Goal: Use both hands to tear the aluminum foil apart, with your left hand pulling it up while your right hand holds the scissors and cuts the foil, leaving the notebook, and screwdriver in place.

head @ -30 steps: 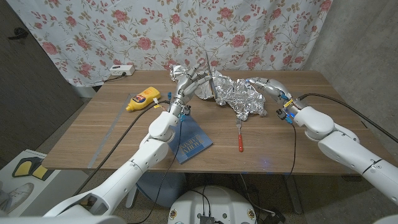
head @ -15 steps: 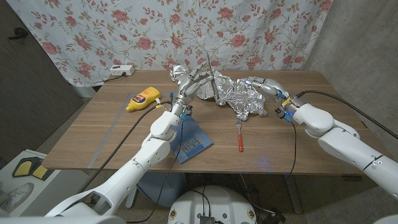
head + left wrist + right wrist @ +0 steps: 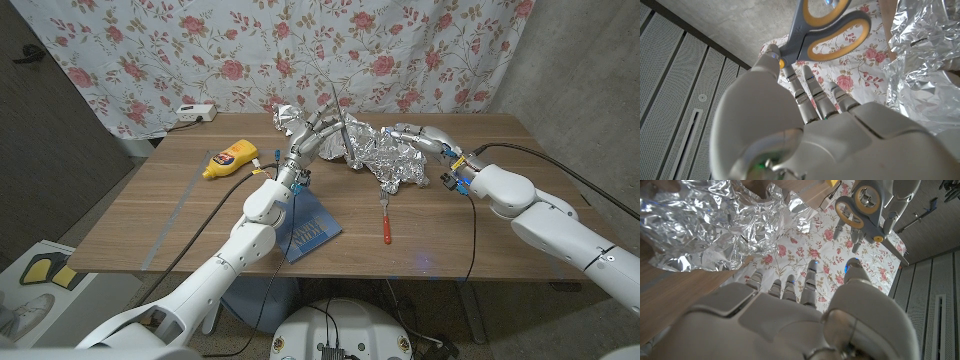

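Head view — right hand (image 3: 420,134) now further over foil (image 3: 385,155), scissors (image 3: 338,120) unmoved

The left hand (image 3: 312,131) hid part of the aluminum foil (image 3: 385,155) behind its fingers, and the scissors' (image 3: 827,27) upper handle loop ran off the left wrist picture's edge. The right hand's (image 3: 420,137) fingertips hovered above the foil's creases, open and empty. The notebook's (image 3: 312,229) cover lettering was too small to read.
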You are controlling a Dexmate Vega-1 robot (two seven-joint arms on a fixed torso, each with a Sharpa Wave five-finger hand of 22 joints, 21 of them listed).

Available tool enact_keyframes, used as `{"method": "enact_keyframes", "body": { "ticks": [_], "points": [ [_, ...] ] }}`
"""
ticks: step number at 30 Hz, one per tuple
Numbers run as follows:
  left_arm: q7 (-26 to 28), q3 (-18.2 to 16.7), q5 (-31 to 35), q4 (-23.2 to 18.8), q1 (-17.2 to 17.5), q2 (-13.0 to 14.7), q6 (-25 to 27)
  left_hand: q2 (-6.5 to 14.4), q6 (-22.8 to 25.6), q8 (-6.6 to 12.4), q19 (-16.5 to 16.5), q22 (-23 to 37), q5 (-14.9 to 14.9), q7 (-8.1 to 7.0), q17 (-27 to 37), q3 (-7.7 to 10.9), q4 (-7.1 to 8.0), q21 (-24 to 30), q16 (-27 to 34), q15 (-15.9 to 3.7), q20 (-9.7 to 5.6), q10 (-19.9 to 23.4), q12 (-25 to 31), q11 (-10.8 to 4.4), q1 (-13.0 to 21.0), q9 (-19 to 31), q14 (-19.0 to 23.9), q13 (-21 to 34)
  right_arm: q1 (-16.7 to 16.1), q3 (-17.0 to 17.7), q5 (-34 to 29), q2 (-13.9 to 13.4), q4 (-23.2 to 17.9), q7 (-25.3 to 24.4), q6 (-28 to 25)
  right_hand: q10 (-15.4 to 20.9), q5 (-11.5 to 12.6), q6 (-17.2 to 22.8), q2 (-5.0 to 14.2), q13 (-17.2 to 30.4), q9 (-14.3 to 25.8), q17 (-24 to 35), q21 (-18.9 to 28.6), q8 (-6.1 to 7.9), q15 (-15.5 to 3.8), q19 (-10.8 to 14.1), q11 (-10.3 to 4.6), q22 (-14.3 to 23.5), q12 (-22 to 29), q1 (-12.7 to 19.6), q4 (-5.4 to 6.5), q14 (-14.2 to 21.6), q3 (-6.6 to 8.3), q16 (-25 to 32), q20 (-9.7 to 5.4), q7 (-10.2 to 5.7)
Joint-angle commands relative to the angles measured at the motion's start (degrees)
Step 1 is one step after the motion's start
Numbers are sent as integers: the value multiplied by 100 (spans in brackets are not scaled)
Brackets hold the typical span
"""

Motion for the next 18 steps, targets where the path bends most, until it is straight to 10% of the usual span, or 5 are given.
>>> {"method": "enact_keyframes", "body": {
  "ticks": [1,18],
  "points": [
    [-296,9,-204,105,-73,-38,65,63,39,21,-5,9,-2,-17,24,-3,16,18,-34,-118,2,49,663,-50,-5,8,26,1247,73,-70,-24,-12,64,121,47,-33,-19,57,-14,24,31,25,43,53,-11,-28,18,17,14,90,-8,-487,27,30,8,-18],
    [-635,11,-343,316,-183,-127,25,86,131,48,-32,9,-11,-102,27,5,25,13,-69,-117,7,22,669,-51,-4,8,22,1261,93,-92,18,-57,92,260,113,-146,-76,32,-67,6,115,20,60,87,33,10,96,14,6,278,-29,-502,79,36,8,-30]
  ]
}}
